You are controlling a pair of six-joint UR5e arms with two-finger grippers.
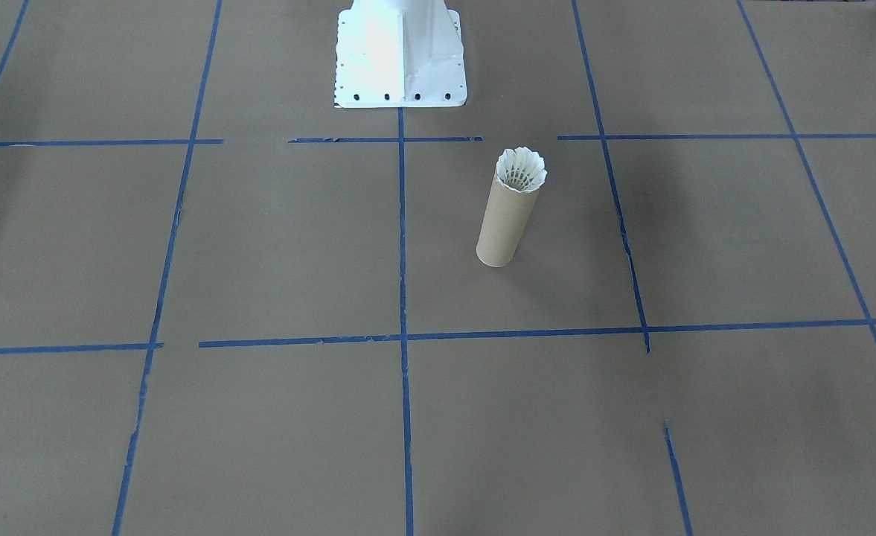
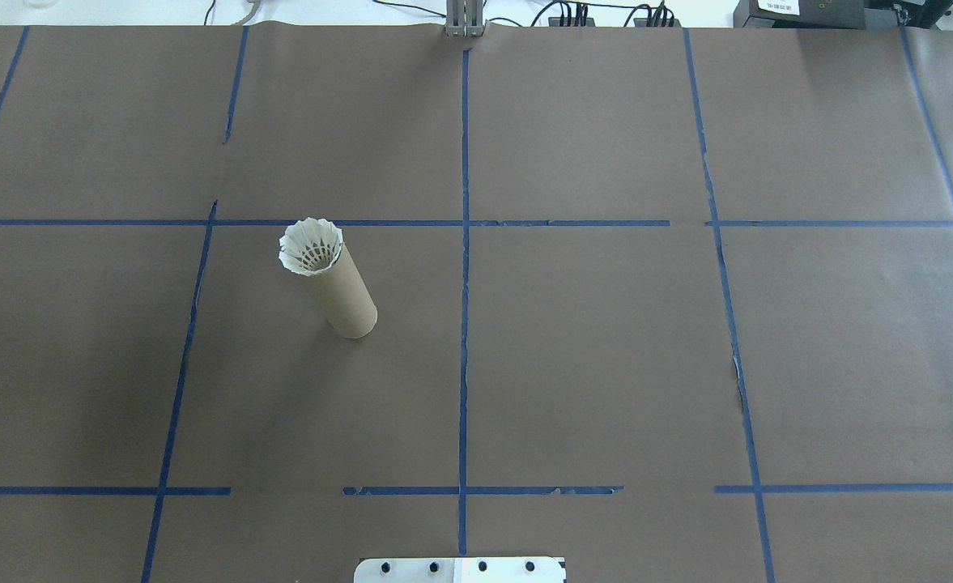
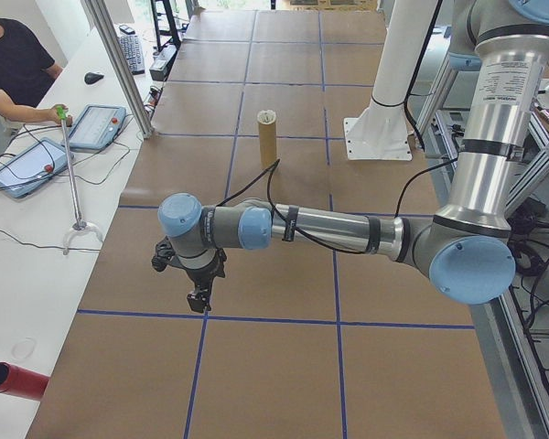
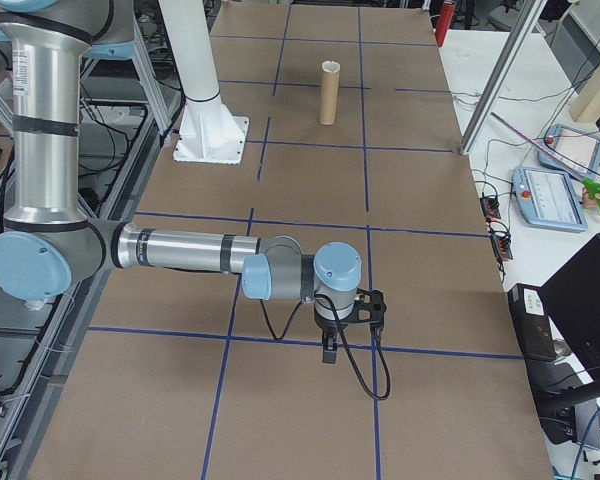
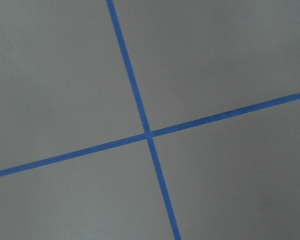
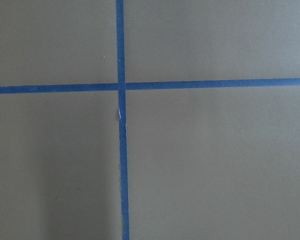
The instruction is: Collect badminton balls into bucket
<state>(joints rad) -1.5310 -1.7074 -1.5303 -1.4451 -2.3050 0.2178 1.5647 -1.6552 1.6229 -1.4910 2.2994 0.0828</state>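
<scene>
The bucket [image 2: 345,295], a brown cardboard tube, stands upright left of the table's middle tape line; it also shows as the bucket [image 1: 506,223], the bucket [image 3: 267,135] and the bucket [image 4: 327,95]. A white feather badminton ball [image 2: 311,247] sits in its mouth with the feather skirt flaring above the rim, badminton ball [image 1: 520,170]. My left gripper [image 3: 198,300] hangs over the table far from the tube, seen only in the exterior left view. My right gripper [image 4: 328,352] hangs near the opposite end, seen only in the exterior right view. I cannot tell whether either is open or shut.
Brown paper with blue tape lines [image 2: 465,243] covers the table. The white pedestal [image 1: 399,52] stands at the robot's side. A person [image 3: 14,69] sits at a side desk with tablets [image 3: 96,126]. Both wrist views show only tape crossings [image 5: 148,135].
</scene>
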